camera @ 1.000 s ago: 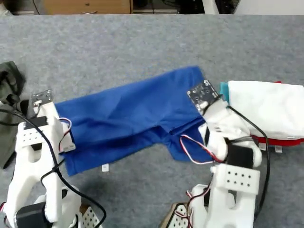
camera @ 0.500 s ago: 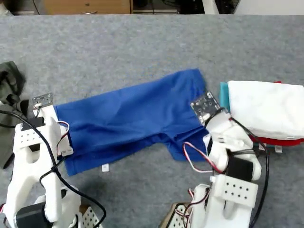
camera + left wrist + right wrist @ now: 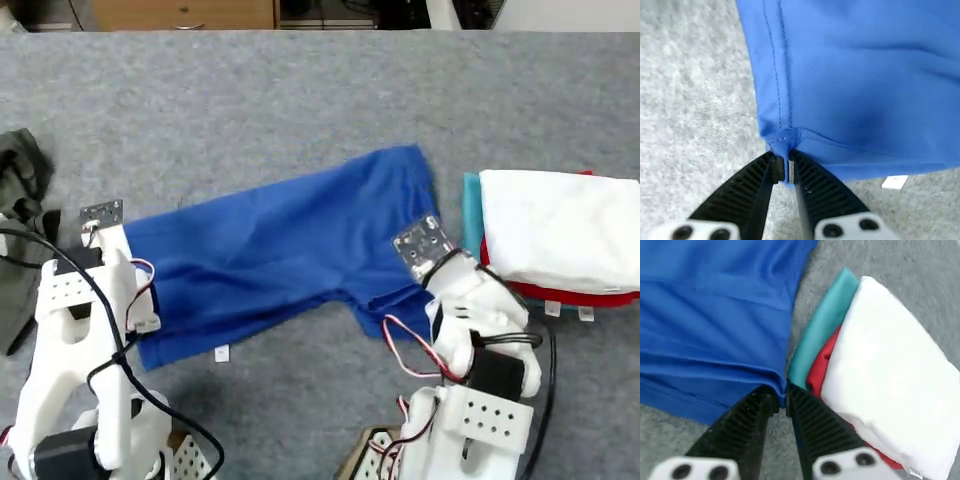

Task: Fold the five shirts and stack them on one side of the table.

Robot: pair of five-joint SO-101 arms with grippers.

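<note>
We see the left pincer [image 3: 786,167] and right pincer [image 3: 783,400] both clamped on the blue shirt [image 3: 280,250] (opposite ends); the right one's slid back toward its base.

So the bench [image 3: 300,90] is covered in grey carpet-ish stuff (fuzzy, a bit speckled). Lying straight on it: a blue shirt [image 3: 270,250] spread slantwise across the middle, mostly flat with a few creases. Just beside its right end there's a folded stack [image 3: 560,240], white on top, red under that, teal poking out on the side facing the blue one. Over at the left edge sits a dark green shirt [image 3: 18,175], all crumpled. There's also a little white tag [image 3: 221,352] on the bench right by the blue shirt's near edge.
</note>
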